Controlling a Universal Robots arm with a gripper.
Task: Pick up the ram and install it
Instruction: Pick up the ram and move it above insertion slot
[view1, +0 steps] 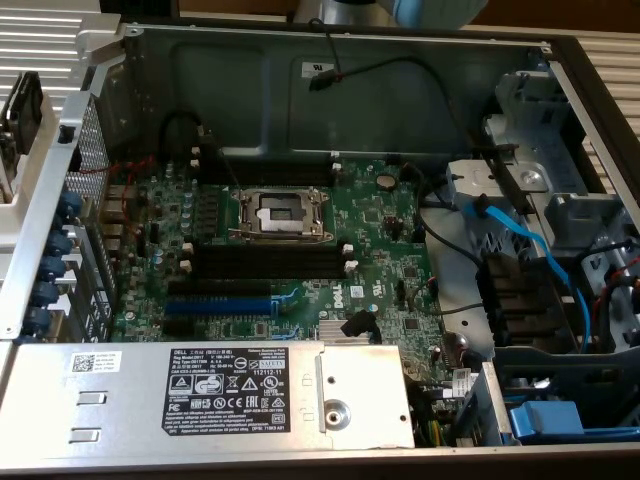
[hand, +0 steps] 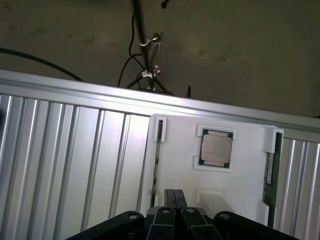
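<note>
1. Exterior view: open PC case (view1: 330, 90). The black memory slots (view1: 265, 262) run just beside the CPU socket (view1: 280, 212), and as far as I can tell all of them are bare, so nothing is installed yet.
2. Wrist view: the tool (hand: 175, 194) is pinched closed on nothing, hanging over the white tray (hand: 177, 145) on the ribbed counter (hand: 75, 160).
3. The ram (hand: 270, 172) stands on edge in a groove at the tray's rim, well apart from the loose CPU chip (hand: 216, 148) and clear of the tool.
4. My take: centre over the stick, spread the jaws across its thin faces, grab mid-length and lift straight so it doesn't snag.
</note>
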